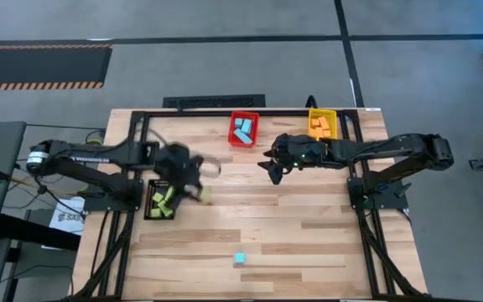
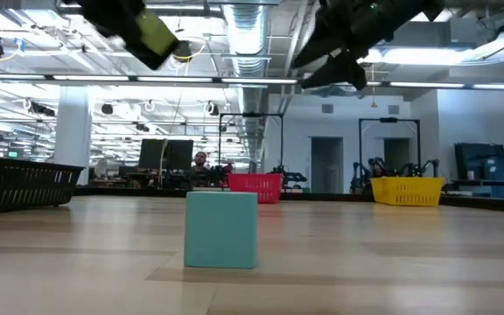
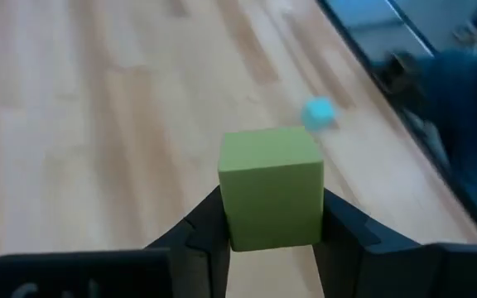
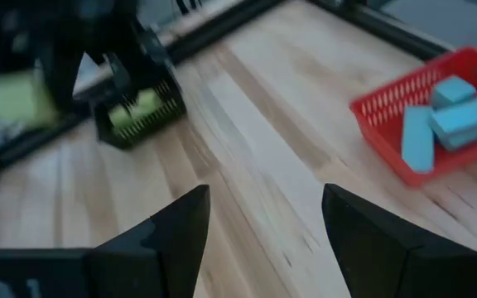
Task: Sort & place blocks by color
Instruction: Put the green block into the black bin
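Lettering on the white sheet [image 1: 68,216] beside the table [image 1: 309,243] cannot be read. Left gripper [image 3: 272,240] is clamped on a lime green cube [image 3: 272,199], raised beside the black bin [image 1: 159,204]. Right gripper [image 4: 263,240] hangs open and empty near centre. A light blue cube [image 1: 239,259] lies at 6 o'clock.
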You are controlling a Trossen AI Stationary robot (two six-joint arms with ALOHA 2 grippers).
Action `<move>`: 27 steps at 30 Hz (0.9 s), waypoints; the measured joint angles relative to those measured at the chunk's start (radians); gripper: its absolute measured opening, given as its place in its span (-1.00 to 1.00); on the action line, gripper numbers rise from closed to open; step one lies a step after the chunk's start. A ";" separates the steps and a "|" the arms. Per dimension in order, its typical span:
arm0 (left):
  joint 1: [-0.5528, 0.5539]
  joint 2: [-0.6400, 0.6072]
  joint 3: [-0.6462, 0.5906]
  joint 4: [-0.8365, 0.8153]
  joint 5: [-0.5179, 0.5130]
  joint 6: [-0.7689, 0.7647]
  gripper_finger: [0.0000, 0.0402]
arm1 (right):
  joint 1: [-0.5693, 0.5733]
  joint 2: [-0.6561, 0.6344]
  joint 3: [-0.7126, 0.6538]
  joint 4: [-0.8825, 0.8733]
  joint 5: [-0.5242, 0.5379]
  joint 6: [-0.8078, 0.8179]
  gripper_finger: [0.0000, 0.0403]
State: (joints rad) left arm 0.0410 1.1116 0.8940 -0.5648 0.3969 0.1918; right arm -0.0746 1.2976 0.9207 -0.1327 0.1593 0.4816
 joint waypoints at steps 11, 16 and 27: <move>-0.433 -0.058 -0.001 -0.194 -0.414 -0.341 -0.49 | 0.046 0.000 0.000 0.067 0.030 0.121 0.27; -0.568 -0.064 -0.002 -0.313 -0.550 -0.583 -0.49 | 0.127 0.000 0.000 0.068 0.106 0.132 0.27; -0.830 -0.065 -0.107 -0.300 -0.671 -1.031 -0.49 | 0.313 0.112 0.002 0.267 0.226 0.108 0.27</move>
State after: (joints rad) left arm -0.7890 1.0465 0.7865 -0.8643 -0.2737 -0.8396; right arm 0.2384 1.4093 0.9227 0.1345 0.3854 0.5892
